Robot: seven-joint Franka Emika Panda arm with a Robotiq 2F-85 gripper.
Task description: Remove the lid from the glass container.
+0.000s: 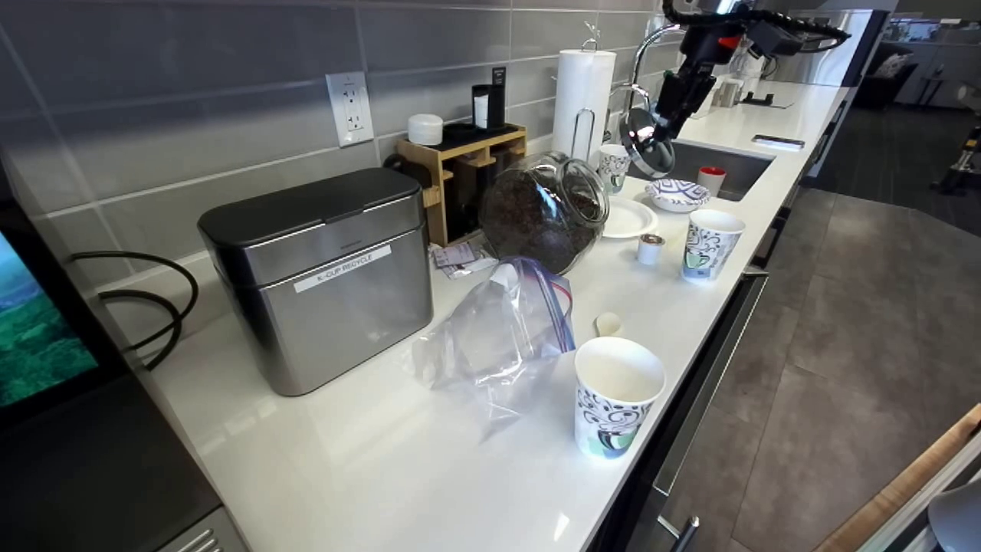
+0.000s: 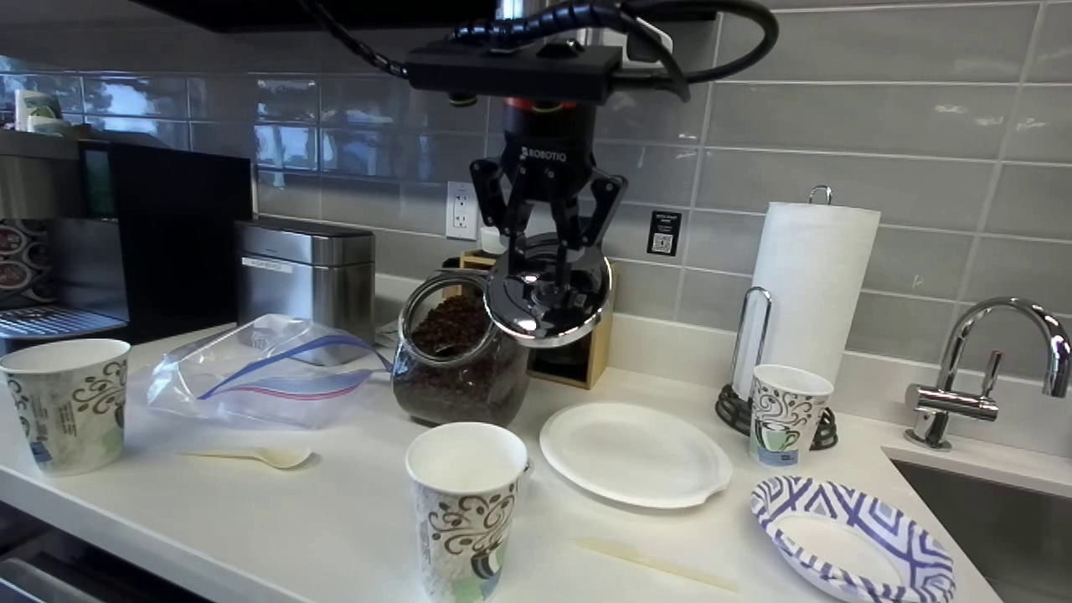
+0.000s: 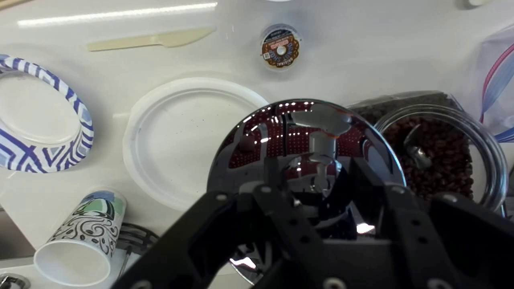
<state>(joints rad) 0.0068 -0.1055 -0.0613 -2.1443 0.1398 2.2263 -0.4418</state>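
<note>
The lid (image 2: pixel 512 303) is a round, mirror-like chrome disc with a knob. My gripper (image 2: pixel 550 280) is shut on the knob and holds the lid tilted in the air, apart from the jar. The lid also shows in the wrist view (image 3: pixel 297 120) under the fingers (image 3: pixel 313 168), which hide the knob in part, and in an exterior view (image 1: pixel 636 134). The glass container (image 2: pixel 461 389) is a round-bellied clear jar of dark red-brown beans, its slanted mouth open. It also shows in an exterior view (image 1: pixel 529 218). In the wrist view its rim (image 3: pixel 498 168) is right of the lid, with a scoop inside.
A white plate (image 2: pixel 636 452) lies beside the jar. Paper cups (image 2: pixel 465 511), a plastic bag (image 2: pixel 268 368), a patterned bowl (image 2: pixel 854 536), a coffee pod (image 3: pixel 280 47) and a paper towel roll (image 2: pixel 812 293) stand around. A wooden organizer (image 1: pixel 438 172) and steel box (image 1: pixel 352 291) stand near the wall.
</note>
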